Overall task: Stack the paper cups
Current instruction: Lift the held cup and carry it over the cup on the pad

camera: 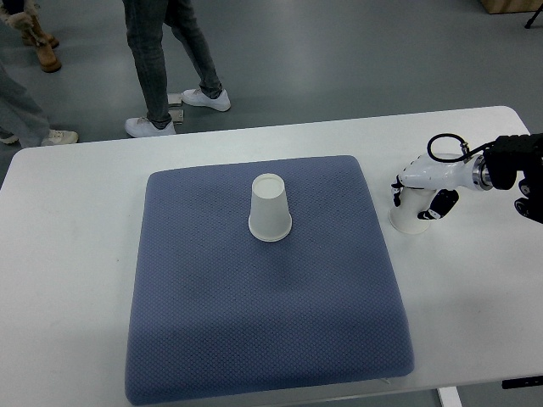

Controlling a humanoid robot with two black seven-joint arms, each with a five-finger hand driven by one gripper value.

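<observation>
One white paper cup (270,209) stands upside down on the blue pad (263,314), a little behind the pad's middle. A second white paper cup (409,220) stands on the bare table just off the pad's right edge. My right hand (422,193) comes in from the right edge and sits over this second cup. Its white palm covers the cup's top and its dark fingers (442,204) curl around the sides. My left arm is out of the picture.
The white table (76,254) extends around the pad on all sides. Beyond its far edge, a person's legs and white shoes (151,127) stand on the grey floor. More feet show at the top left corner.
</observation>
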